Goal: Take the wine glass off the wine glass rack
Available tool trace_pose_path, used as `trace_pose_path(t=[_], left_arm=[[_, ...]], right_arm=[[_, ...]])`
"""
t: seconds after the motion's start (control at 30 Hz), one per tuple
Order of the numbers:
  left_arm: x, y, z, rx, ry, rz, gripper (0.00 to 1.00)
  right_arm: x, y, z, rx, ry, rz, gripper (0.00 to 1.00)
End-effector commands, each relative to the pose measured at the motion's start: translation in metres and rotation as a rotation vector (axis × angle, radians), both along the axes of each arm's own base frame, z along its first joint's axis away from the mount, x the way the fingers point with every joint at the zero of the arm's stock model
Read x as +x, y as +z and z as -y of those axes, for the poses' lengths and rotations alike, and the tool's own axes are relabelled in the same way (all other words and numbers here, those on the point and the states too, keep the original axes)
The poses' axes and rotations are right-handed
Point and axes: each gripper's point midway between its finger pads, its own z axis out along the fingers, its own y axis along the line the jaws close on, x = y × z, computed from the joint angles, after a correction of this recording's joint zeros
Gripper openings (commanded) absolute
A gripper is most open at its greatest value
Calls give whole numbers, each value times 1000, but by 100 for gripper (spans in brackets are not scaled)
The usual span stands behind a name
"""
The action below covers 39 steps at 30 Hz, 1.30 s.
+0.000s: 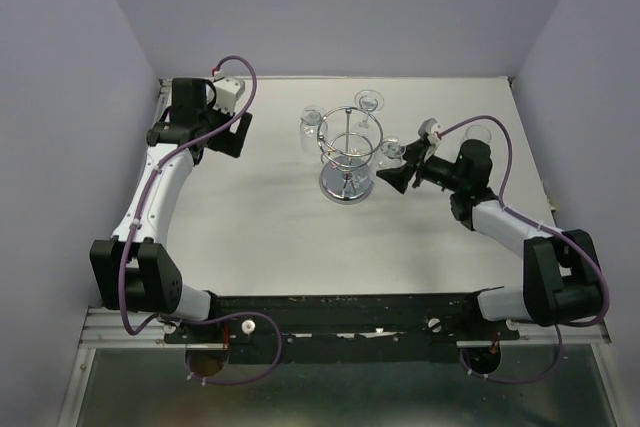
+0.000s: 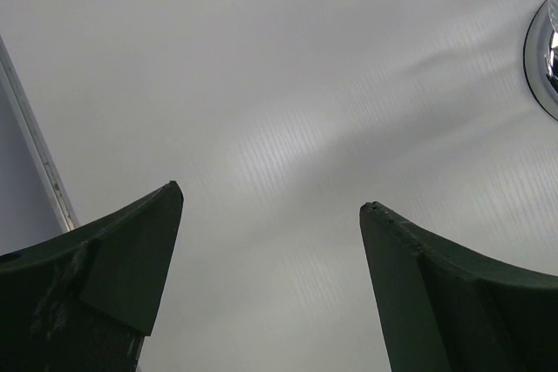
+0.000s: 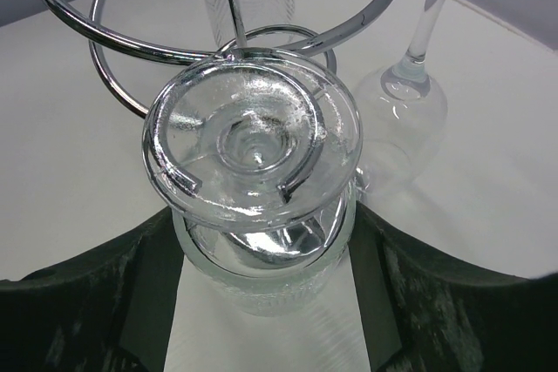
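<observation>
The chrome wine glass rack (image 1: 346, 159) stands mid-table with its round shiny base, central post and ring hoop (image 3: 105, 37). A wine glass (image 3: 253, 141) hangs upside down on the rack's right side, its foot resting in a loop holder. It also shows in the top view (image 1: 393, 153). My right gripper (image 3: 266, 215) has a finger against each side of the glass's bowl and is closed on it. In the top view the right gripper (image 1: 397, 176) is at the rack's right side. My left gripper (image 2: 270, 206) is open and empty over bare table, far left of the rack (image 1: 240, 133).
Two more glasses hang on the rack, one at the left (image 1: 312, 123) and one at the back (image 1: 369, 102); one of them (image 3: 405, 111) hangs just beyond the held glass. The rack's base (image 2: 545, 58) shows at the right edge of the left wrist view. Purple walls enclose the table.
</observation>
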Motion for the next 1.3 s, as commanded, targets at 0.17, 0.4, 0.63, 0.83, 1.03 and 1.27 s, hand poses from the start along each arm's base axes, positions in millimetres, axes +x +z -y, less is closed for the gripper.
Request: trace_pose_path(t=[0.17, 0.4, 0.63, 0.83, 1.03, 1.27], left_arm=[[-6, -2, 9, -17, -24, -6, 99], [-8, -3, 14, -23, -35, -1, 99], [-7, 3, 18, -34, -40, 29, 99], [-3, 11, 19, -31, -42, 62, 99], [0, 25, 15, 22, -32, 144, 99], [-21, 88, 36, 21, -153, 323, 99]], right_arm=[[3, 7, 6, -11, -64, 38, 52], [6, 16, 11, -10, -103, 45, 48], [4, 22, 16, -26, -125, 66, 47], [-4, 25, 20, -47, -140, 53, 46], [-15, 18, 27, -53, -181, -57, 43], [-44, 34, 33, -54, -193, -106, 44]])
